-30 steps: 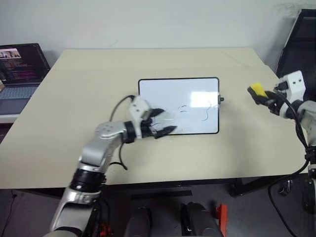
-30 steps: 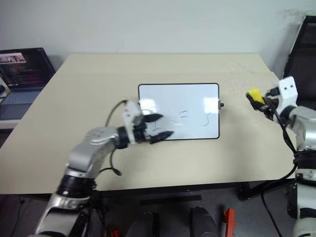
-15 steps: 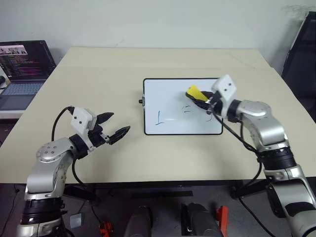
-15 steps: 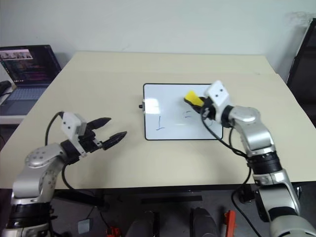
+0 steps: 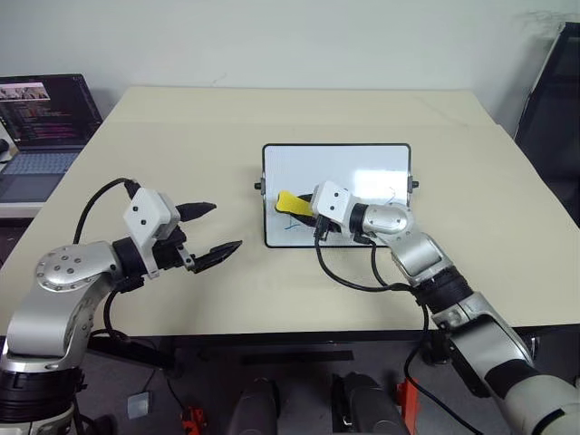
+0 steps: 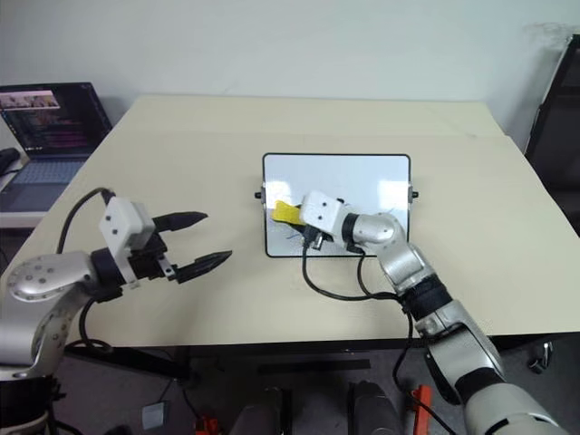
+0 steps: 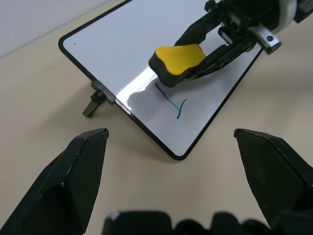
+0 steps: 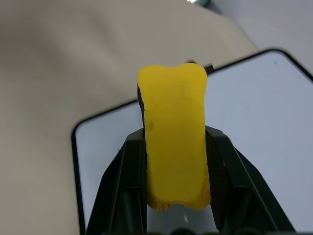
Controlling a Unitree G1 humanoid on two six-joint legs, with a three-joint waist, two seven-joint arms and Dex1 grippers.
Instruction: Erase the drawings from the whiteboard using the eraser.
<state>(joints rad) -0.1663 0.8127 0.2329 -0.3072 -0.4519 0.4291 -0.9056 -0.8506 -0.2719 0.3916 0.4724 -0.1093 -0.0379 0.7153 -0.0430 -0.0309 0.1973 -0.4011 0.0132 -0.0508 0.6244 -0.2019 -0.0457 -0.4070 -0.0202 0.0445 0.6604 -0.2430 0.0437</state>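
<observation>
Beige worktop point(image 5: 181, 127) carries the whiteboard point(image 5: 362, 168), lying flat near the middle, long side across the view, black knobs at its short ends. A laptop point(image 5: 41, 118) sits open off the worktop's far left edge, well apart from the work. Right arm now reaches across the board from the robot's right; a second ago its tool hung over the worktop's right part, half a second ago it was over the board's right half, and now the right tool point(image 5: 304, 216) is over the board's left part, clamped narrow on the eraser point(image 5: 292, 203) by its long sides, yellow top showing, dark underside toward the board. Left arm has drawn off: a second ago its tool lay over the board's near left corner; now the left tool point(image 5: 208, 231) hangs above bare worktop to the left of the board, near but apart from it, spread wide and holding nothing. Left wrist view shows a blue stroke point(image 7: 172, 101) on the board, just beside the eraser's end. A faint mark point(image 5: 391, 193) shows on the right half. Contact between pad and surface cannot be told for certain. Judgement: board is cleared for wiping; erasing is under way or about to begin on the left drawing, the right mark still to do.
</observation>
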